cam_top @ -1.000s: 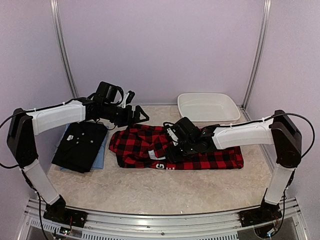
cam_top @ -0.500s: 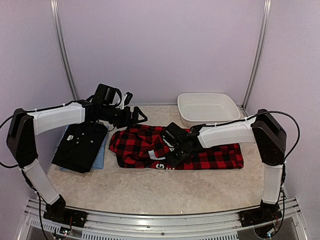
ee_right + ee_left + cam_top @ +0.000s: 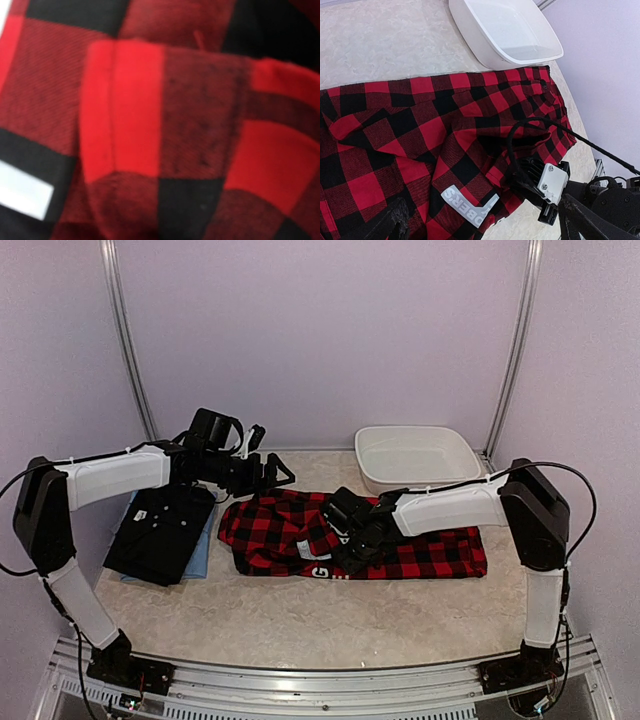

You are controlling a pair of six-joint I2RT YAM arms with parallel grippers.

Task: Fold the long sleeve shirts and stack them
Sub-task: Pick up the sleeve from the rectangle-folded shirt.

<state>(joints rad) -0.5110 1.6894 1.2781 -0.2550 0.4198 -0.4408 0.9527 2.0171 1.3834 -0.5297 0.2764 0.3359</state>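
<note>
One flannel [image 3: 420, 552] lies mid-table, the right gripper [image 3: 345, 543] pressed into its bunched middle; whether those jaws have clamped cloth, I can't tell. Risk: catching several layers at once, dragging the fold askew. Flannel rumpled left, flatter right. Black shirt [image 3: 160, 530] folded far left. Left gripper [image 3: 272, 458] hangs spread. White label [image 3: 470, 207] faces up.

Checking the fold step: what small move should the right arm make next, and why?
Probably a slight lift of the right gripper to test its pinch: it is pressed into the flannel shirt, cloth fills its wrist view, and the left gripper hovers open.
</note>
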